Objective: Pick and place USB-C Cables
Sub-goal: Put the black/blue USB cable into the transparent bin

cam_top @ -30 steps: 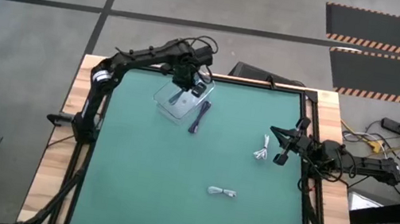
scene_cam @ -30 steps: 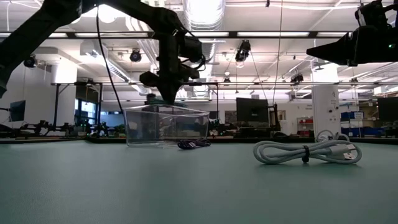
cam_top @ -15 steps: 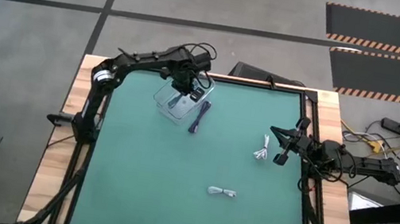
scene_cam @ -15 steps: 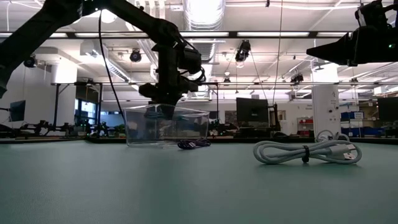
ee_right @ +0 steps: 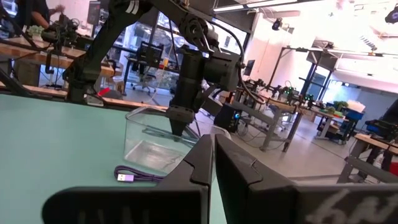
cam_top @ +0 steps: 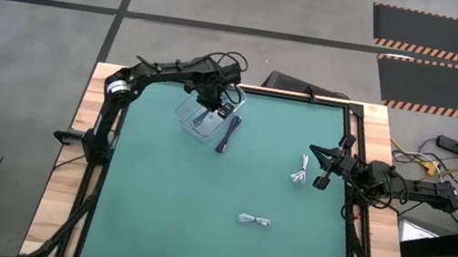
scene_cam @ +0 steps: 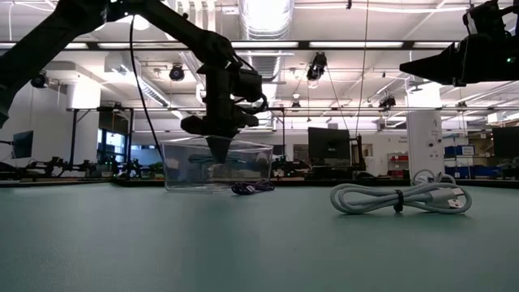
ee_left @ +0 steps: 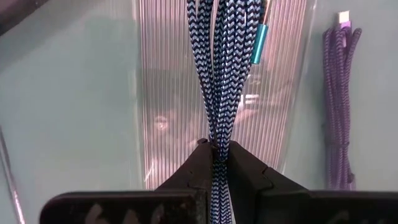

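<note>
My left gripper stands over the clear plastic box, its fingers lowered inside the walls, shut on the dark teal braided cable. The dark purple cable lies flat on the mat just right of the box and also shows in the left wrist view. One white cable lies at the right, beside my right gripper, which is shut and empty above the mat. The other white cable lies toward the near edge. My left gripper pinches the teal cable bundle between its two fingers, coming from above and pointing down. The strands run along the fingers and hang below them over the box's ribbed floor. Whether the lower end with the teal plug touches the floor, I cannot tell.
The green mat is bare across its near left part. Black frame posts stand at the table's corners. In the low view the near white cable lies in front, the box farther back.
My left gripper has gone down with the teal cable, from above the box's rim to inside its walls, staying shut on it. The cable now hangs within the box.
</note>
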`<move>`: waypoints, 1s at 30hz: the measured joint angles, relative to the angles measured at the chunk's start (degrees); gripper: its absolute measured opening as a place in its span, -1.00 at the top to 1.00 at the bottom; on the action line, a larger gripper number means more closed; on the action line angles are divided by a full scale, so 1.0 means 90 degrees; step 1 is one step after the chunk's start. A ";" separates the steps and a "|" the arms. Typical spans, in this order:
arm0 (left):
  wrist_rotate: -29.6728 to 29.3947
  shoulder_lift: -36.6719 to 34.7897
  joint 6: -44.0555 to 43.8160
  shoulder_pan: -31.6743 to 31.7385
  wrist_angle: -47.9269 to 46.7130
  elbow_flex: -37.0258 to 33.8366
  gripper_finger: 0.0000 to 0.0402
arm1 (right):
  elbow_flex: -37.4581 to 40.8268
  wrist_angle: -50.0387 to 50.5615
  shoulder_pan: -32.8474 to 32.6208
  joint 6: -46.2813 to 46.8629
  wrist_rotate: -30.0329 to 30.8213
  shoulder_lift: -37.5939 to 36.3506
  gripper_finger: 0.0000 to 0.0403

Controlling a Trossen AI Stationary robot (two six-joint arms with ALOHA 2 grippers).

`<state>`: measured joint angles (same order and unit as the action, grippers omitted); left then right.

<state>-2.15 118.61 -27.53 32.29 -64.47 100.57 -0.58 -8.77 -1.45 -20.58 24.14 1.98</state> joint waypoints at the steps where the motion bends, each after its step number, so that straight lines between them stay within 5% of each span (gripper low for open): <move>1: 0.0000 0.0000 0.0001 0.0000 0.0022 0.0000 0.94 | -0.0002 0.0002 -0.0002 0.0000 0.0000 0.0000 0.96; 30: -0.0002 0.0000 0.0162 0.0000 0.0614 -0.0345 0.93 | 0.0000 0.0022 -0.0002 -0.0002 0.0000 0.0000 0.96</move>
<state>-2.17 118.61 -26.07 32.29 -58.95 97.47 -0.58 -8.58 -1.48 -20.60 24.14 1.98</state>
